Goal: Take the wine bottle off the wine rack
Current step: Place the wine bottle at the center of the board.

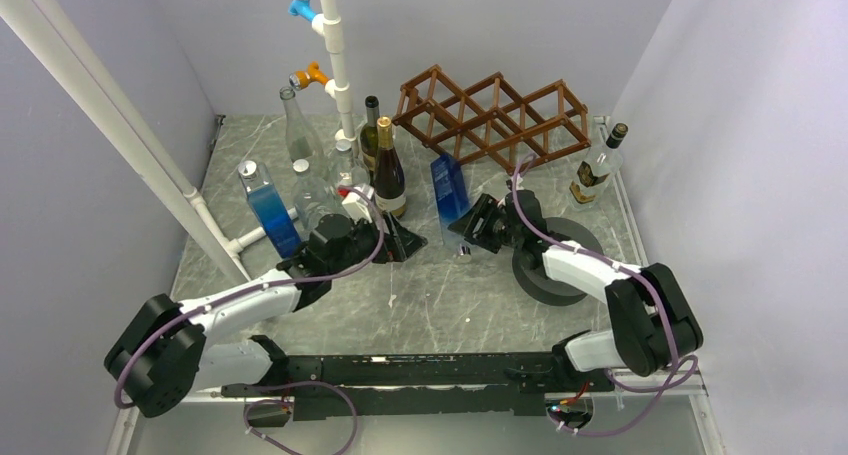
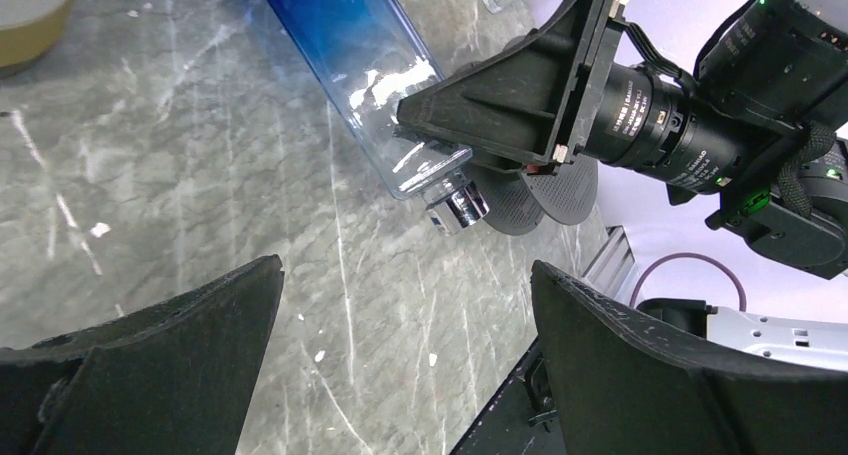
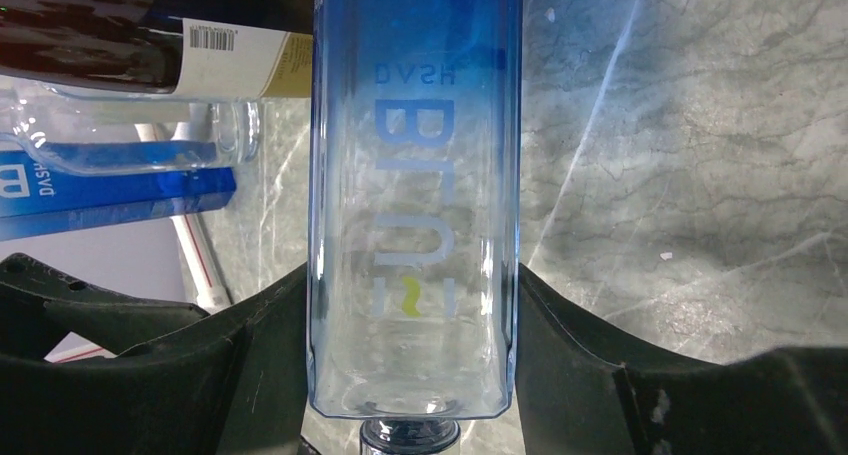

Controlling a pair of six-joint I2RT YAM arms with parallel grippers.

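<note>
Before the wine rack [image 1: 497, 105], a blue bottle [image 1: 449, 190] is pinched, apparently cap-down, by the right gripper [image 1: 468, 223]; the left gripper [image 1: 402, 241] is spread.

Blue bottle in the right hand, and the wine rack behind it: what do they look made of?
Blue bottle: transparent, glossy, blue fading to clear; the table shows through it. Glass or hard plastic, cannot tell which.
Wine rack: probably wood; brown, matte square slats, no shine.

The wine rack [image 1: 487, 118] is brown. The wine bottle [image 3: 412, 175] fades from blue to clear. The tabletop [image 1: 430, 295] is grey, white-veined marble.
</note>
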